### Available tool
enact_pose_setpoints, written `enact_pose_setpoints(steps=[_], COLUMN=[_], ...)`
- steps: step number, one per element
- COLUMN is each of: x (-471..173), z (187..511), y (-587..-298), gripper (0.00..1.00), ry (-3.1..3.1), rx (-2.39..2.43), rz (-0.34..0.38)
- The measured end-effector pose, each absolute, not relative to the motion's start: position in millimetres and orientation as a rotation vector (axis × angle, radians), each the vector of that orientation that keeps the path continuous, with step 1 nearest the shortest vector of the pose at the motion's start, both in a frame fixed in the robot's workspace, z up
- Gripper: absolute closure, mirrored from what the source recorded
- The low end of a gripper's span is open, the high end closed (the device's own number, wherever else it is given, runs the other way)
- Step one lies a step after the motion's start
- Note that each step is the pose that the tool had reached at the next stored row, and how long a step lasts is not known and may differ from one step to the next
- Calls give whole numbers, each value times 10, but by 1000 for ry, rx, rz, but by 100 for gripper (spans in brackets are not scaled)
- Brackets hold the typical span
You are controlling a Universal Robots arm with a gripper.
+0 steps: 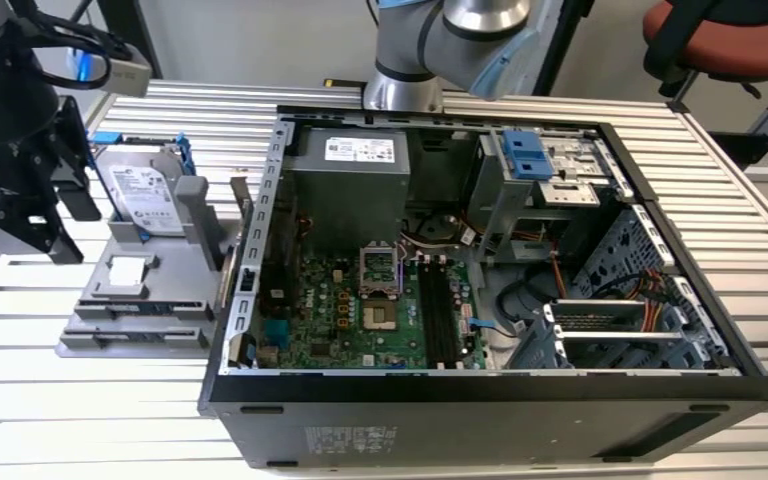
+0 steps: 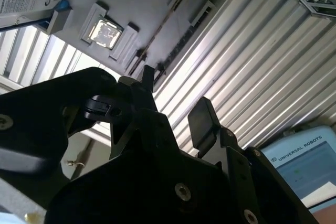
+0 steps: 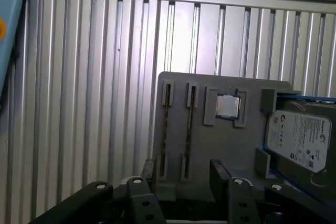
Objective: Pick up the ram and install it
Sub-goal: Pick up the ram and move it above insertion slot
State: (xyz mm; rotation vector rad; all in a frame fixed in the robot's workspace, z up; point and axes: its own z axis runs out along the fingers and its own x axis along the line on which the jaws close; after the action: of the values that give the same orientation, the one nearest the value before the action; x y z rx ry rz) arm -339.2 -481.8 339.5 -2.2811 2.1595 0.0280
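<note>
Aluminium slatted table (image 1: 91, 400) bears a grey tray (image 1: 144, 305), red chair (image 1: 744, 45) beyond; the claw (image 3: 182, 165) hangs spread, empty.

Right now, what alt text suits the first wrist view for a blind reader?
An open gripper faces a grey parts holder on a ribbed metal table. The holder carries a square chip and a hard drive.

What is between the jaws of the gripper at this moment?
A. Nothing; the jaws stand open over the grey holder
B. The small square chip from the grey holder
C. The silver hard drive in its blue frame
A: in the first wrist view the gripper has its jaws apart with nothing gripped. The grey holder shows through the gap, and the hard drive rests in that holder.
</note>
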Motion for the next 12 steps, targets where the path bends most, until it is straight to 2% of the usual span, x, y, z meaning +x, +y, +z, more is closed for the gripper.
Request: enact_pose_setpoints(steps=[12], x=[-3391], z=[3275], y=[-4818], gripper=[0], ry=[2158], rx=[-2278], rz=[32])
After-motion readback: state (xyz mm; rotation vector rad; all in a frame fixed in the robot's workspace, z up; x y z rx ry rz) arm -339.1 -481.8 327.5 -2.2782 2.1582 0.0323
